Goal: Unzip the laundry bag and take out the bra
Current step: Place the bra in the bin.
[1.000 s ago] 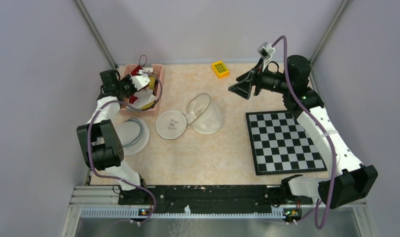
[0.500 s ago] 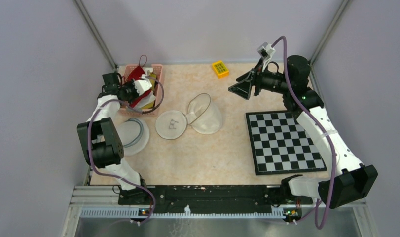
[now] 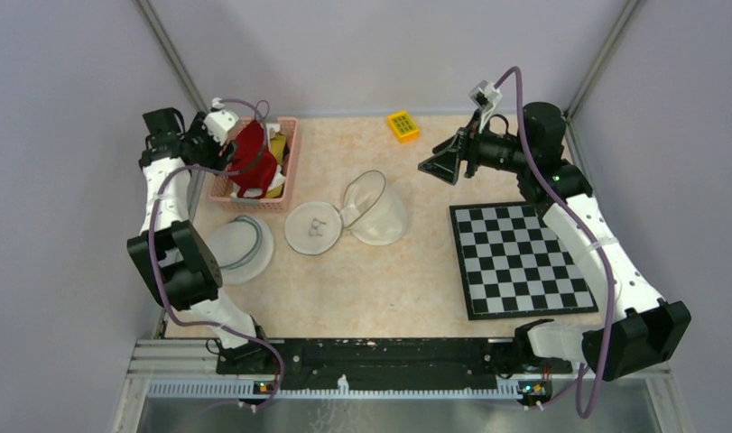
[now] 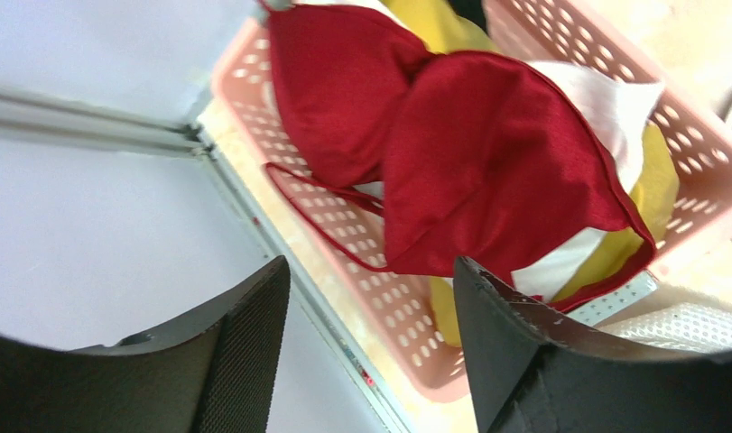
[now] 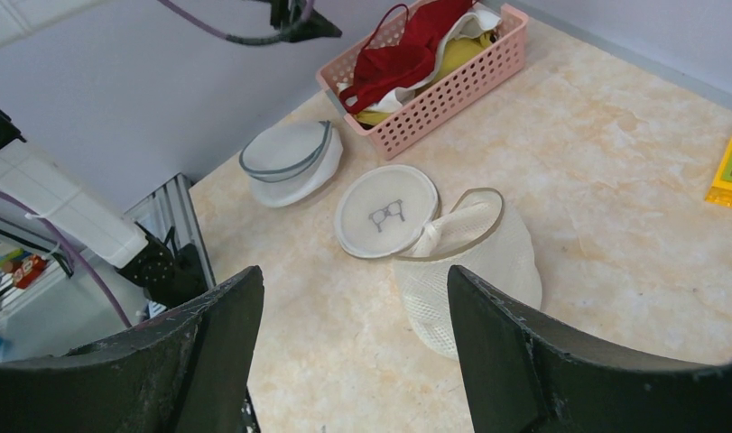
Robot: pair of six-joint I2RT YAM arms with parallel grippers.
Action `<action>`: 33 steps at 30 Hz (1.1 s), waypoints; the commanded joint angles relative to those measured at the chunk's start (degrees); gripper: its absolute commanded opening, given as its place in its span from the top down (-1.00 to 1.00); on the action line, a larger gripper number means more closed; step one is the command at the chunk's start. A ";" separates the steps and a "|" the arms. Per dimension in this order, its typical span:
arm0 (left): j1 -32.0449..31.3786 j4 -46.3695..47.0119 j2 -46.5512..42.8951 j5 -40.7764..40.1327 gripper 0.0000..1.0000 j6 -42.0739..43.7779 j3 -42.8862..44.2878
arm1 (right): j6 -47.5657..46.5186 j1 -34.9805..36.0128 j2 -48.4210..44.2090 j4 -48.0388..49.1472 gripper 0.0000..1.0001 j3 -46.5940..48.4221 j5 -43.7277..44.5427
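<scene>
Red bra lies heaped on yellow and white cloth in the pink basket, at 10 o'clock on the tabletop. The left end effector hangs by the basket's 10 o'clock corner, fingers apart, gripping nothing. The mesh laundry bag sits unzipped near centre. The right end effector hovers toward 1 o'clock, fingers apart and empty.

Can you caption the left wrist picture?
Open left gripper facing a red satin bra in a pink plastic basket.
</scene>
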 commanded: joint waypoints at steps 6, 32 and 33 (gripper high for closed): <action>-0.32 1.86 2.93 7.77 -0.59 -23.42 8.40 | -0.32 -1.55 3.08 -3.23 -0.47 3.18 -0.96; -2.64 -6.15 16.02 -3.12 -0.83 -27.74 6.78 | -0.42 -3.68 6.40 -4.83 -0.47 -1.91 -1.24; -2.61 -5.72 14.11 -3.42 -0.84 -27.01 5.98 | -0.65 -3.68 6.30 -4.96 -0.47 -2.33 -1.15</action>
